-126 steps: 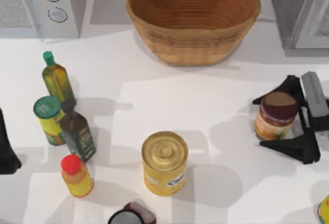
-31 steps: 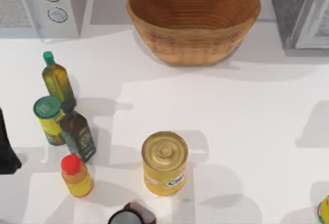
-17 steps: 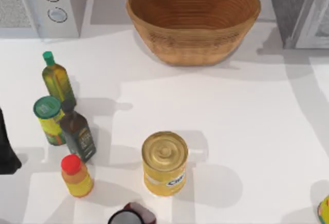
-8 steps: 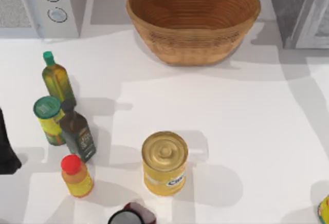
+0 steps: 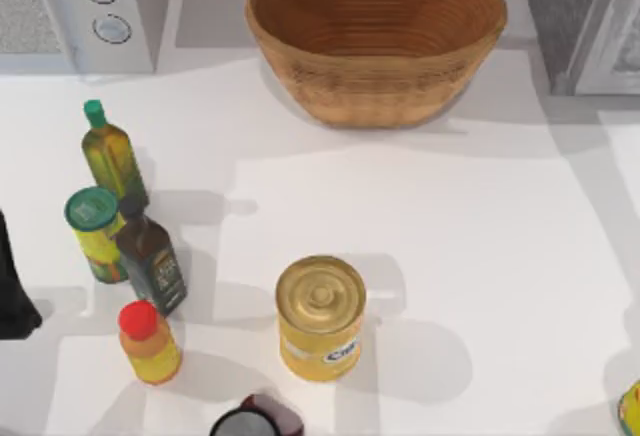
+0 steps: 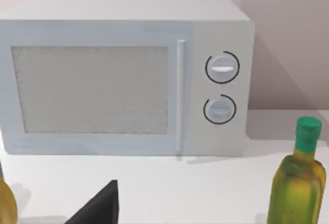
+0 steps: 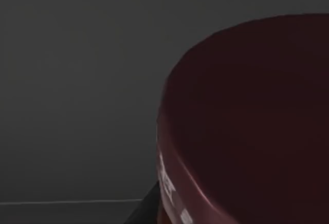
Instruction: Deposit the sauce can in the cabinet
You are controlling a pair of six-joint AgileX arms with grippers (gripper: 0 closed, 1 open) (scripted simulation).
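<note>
At the top view's left edge the left arm [image 5: 12, 291] is parked beside the bottles. In the left wrist view a black tip of the left gripper [image 6: 102, 207] is seen low in front of the white appliance [image 5: 85, 11], which has two round dials. Whether this gripper is released or clenched cannot be told.

Near the left side of the table [image 5: 450, 256] four containers are grouped. A green-capped oil bottle [image 5: 110, 154] stands at the back. In front of it, a yellow canister with a green lid [image 5: 95, 231] is just beside a dark bottle [image 5: 150, 261]. A small bottle with a red cap [image 5: 147, 341] is placed nearest the front edge.

Toward the middle, a dark jar [image 5: 255, 418] is cut by the front edge, and the large yellow can [image 5: 320, 316] with a gold lid stands upright close behind it. At the back a wide wicker basket [image 5: 375, 36] is set.

At the back right corner the grey cabinet [image 5: 580, 16] is seen, with its pale-framed door at its right. A yellow object [image 5: 631, 408] is cut by the front right corner.

The right wrist view is dim. In it the sauce can [image 7: 247, 121] is seen very close, its maroon top and a strip of pale lettering set against a flat dark grey surface. The right gripper is grasping the can.
</note>
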